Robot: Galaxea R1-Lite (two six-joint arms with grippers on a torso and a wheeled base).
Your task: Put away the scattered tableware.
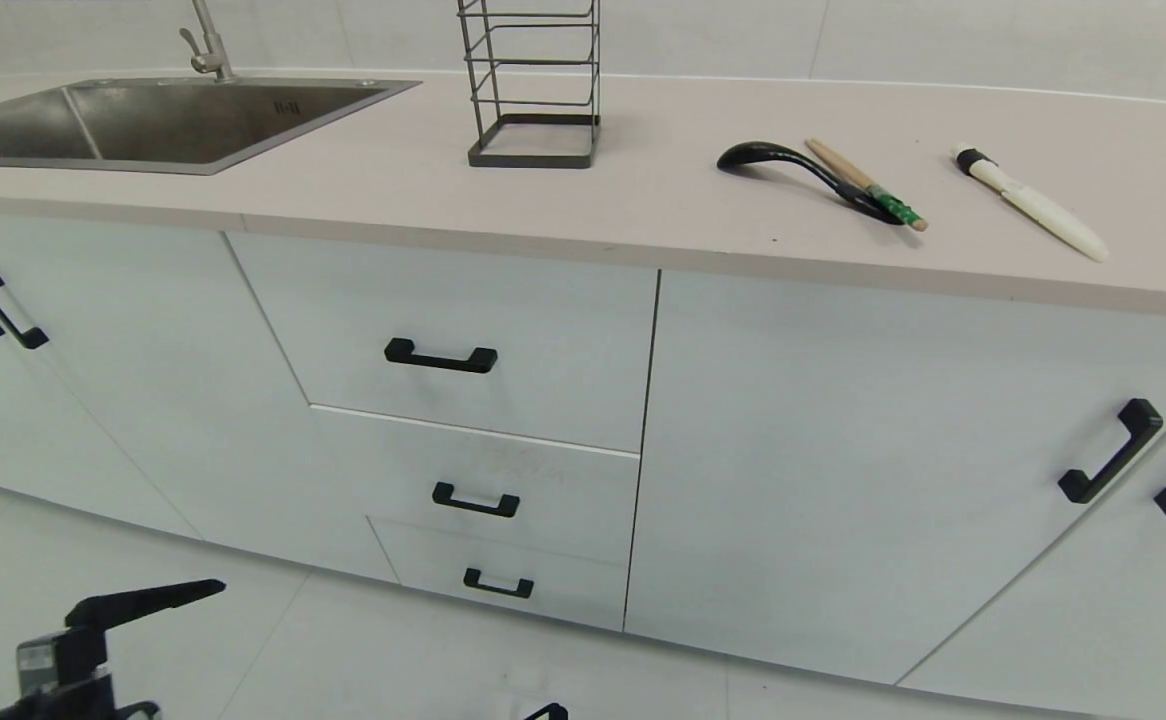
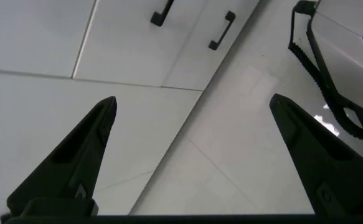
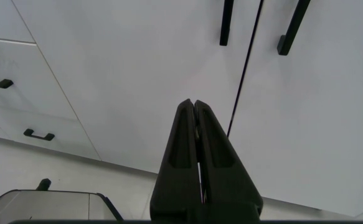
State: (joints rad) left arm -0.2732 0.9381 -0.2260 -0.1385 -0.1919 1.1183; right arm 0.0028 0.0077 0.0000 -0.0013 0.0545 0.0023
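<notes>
Tableware: three pieces, loose on the right part of the counter (image 1: 643,200), none yet picked up.
- Black ladle (image 1: 811,172), lying on its side, bowl toward the rack.
- White utensil (image 1: 1028,203) with a dark collar at one end, lying apart, farthest right.
- Wooden chopsticks (image 1: 867,185) with green ends, lying alongside the ladle's handle and touching it.

Grippers: both low, in front of the cabinet fronts, well below counter height.
- Left gripper (image 2: 193,102): fingers spread wide, nothing between them.
- Right gripper (image 3: 195,106): fingers pressed together, empty.

Step in hand: judged to be the very start, with the approach not yet made. The next move calls for raising an arm to counter level, probably the left one, which has its fingers open already.

Surroundings:
- Cabinet doors and three stacked drawers (image 1: 440,300), all closed. If a drawer is the destination, it must be pulled open first.
- Steel sink (image 1: 173,120) with tap (image 1: 208,45), at the counter's left.
- Wire rack (image 1: 533,160), upright mid-counter, well apart from the pieces. A possible holder.
</notes>
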